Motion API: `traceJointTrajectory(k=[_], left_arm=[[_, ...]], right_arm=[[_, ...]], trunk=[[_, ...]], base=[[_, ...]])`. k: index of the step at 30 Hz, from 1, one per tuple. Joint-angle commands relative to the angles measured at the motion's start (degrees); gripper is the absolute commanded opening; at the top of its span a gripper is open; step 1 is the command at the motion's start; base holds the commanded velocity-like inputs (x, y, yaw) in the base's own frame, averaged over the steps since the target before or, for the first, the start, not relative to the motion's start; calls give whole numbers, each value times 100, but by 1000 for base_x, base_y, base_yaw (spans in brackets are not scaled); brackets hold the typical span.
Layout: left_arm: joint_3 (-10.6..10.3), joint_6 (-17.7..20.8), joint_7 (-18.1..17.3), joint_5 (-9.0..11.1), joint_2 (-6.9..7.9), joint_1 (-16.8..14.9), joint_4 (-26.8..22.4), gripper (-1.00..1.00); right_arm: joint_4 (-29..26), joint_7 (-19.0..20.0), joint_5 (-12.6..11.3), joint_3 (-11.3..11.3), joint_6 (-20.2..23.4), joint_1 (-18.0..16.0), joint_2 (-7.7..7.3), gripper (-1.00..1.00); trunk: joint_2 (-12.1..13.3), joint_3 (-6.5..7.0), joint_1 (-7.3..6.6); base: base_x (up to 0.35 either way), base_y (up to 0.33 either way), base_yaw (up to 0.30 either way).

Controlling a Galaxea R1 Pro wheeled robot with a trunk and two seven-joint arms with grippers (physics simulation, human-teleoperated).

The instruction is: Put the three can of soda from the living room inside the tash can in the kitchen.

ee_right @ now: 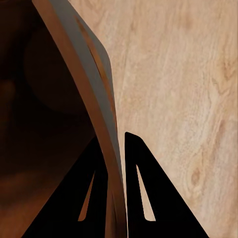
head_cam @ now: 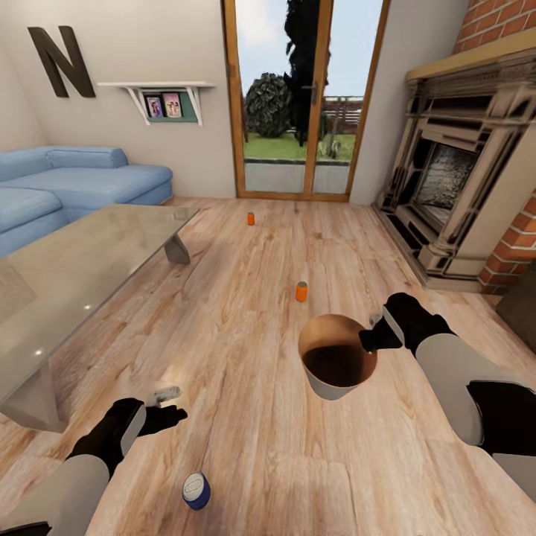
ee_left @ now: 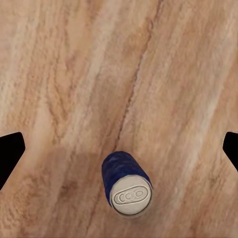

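Living room, wood plank floor (head_cam: 246, 313), items as they stand:

- Tash can (head_cam: 336, 366): held off the floor by the right gripper (head_cam: 374, 336), whose fingers (ee_right: 148, 188) are pinched narrow on the rim, one inside the copper-brown wall and one outside. Interior looks empty.
- Dark blue soda can (head_cam: 196, 490): upright on the floor near the robot's base, directly under the left gripper (head_cam: 167, 406). In the left wrist view the can (ee_left: 126, 186) sits between the two fingertips, which are spread wide and well clear of it.
- Orange soda can, nearer (head_cam: 301, 291): upright on the floor, just beyond the bin.
- Orange soda can, farther (head_cam: 251, 218): upright, near the glass doors (head_cam: 309, 97).
- Coffee table (head_cam: 67, 268): beside the left arm.

Risks, as judged:

- The bin hangs from a thin rim grip at one side; a quick swing of the arm could twist or slip it loose.
- The left gripper's descent, if off-centre, could strike the blue can's top and topple it, and a fallen can would roll on the planks.
- The left elbow works near the table edge.
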Motion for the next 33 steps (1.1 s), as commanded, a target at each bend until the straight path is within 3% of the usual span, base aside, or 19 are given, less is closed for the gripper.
traceJointTrajectory(k=[1, 8, 15, 25, 33], left_arm=[[-22, 0, -3, 0, -20, 0, 1, 100], [-159, 0, -14, 15, -105, 0, 121, 100], [-285, 0, -17, 20, -193, 0, 178, 100], [-306, -1, -18, 20, -207, 0, 187, 100], [-307, -4, -18, 18, -208, 0, 193, 100]], right_arm=[[-2, 19, -112, -23, 10, -4, 3, -100], [-4, 16, -112, -23, 10, -4, 10, -100], [-8, 16, -112, -19, 10, -4, 10, -100], [-10, 16, -105, -22, 10, -4, 4, -100], [-5, -155, -110, -38, 10, -4, 2, -100]], trunk=[[-42, -27, 21], [-203, -158, 109], [-203, -179, 109], [-203, -181, 109], [-524, -353, 285]], base=[[0, 0, 0], [0, 0, 0], [0, 0, 0], [0, 0, 0], [0, 0, 0]])
